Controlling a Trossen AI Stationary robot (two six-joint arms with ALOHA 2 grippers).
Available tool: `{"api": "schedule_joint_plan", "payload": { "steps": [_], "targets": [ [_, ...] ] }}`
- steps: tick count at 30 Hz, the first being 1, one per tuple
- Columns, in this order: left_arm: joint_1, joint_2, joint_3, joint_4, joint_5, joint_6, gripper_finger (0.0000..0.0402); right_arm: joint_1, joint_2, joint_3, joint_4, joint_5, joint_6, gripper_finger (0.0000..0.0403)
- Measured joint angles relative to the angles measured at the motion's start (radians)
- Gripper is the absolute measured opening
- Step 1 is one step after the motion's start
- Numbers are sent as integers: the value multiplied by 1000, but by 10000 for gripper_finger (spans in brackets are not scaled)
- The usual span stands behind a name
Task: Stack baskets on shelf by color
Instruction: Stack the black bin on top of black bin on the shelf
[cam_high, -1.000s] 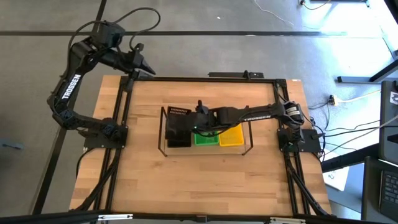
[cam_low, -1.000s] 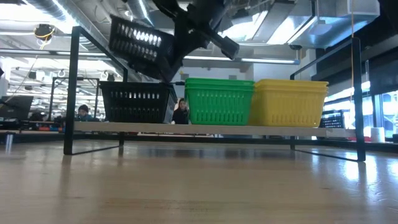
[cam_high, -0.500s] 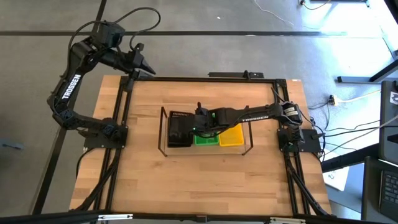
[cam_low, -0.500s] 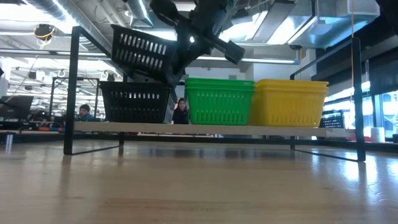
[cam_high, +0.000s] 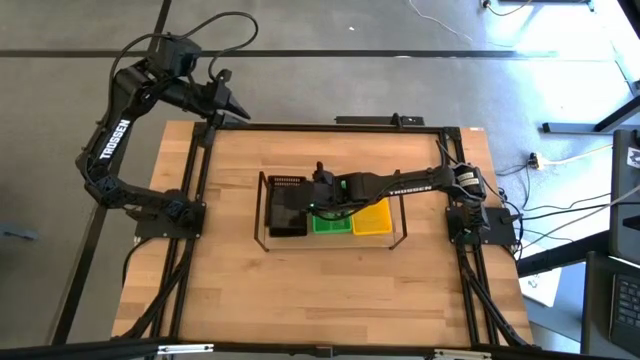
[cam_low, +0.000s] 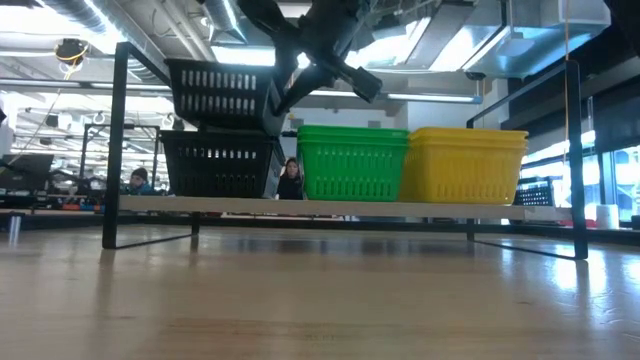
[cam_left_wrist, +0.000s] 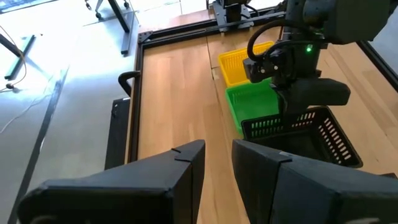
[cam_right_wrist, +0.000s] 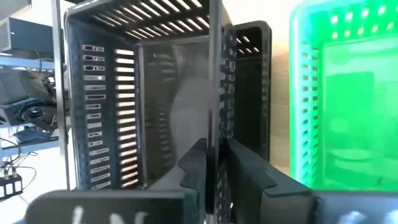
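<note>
The right gripper (cam_right_wrist: 211, 177) is slightly open around the wall of a perforated black plastic basket (cam_low: 222, 92), which is resting on top of the black basket (cam_low: 218, 163) sitting on the board shelf (cam_low: 340, 205), its short side facing the low camera, beside green (cam_low: 352, 162) and yellow (cam_low: 465, 165) baskets. "TROSSEN" is showing on both arms. The left gripper (cam_left_wrist: 214, 171) is hanging slightly open and empty, beyond the table's far left corner.

Wood tabletop (cam_high: 330, 290), black metal frame (cam_high: 330, 127), grey floor (cam_high: 420, 60), floor cables (cam_high: 560, 215).
</note>
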Motion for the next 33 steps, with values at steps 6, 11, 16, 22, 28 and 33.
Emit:
{"api": "schedule_joint_plan", "payload": {
  "steps": [6, 11, 16, 22, 28, 33],
  "targets": [
    [0, 0, 0, 0, -3, 0, 73, 0, 0, 0, -1, 0, -29, 46],
    [0, 0, 0, 0, -27, 0, 73, 0, 0, 0, -1, -1, -31, 37],
    [0, 0, 0, -1, -34, -1, 73, 0, 0, 0, -1, -27, -32, 49],
    [0, 0, 0, -2, -34, -1, 73, -2, 0, 0, -1, -25, -53, 78],
    [0, 0, 0, -2, -34, -1, 73, -13, 0, 0, 24, -21, -54, 85],
    [0, 0, 0, -2, -34, -1, 73, -16, 0, 0, 35, -20, -54, 86]
  ]
}}
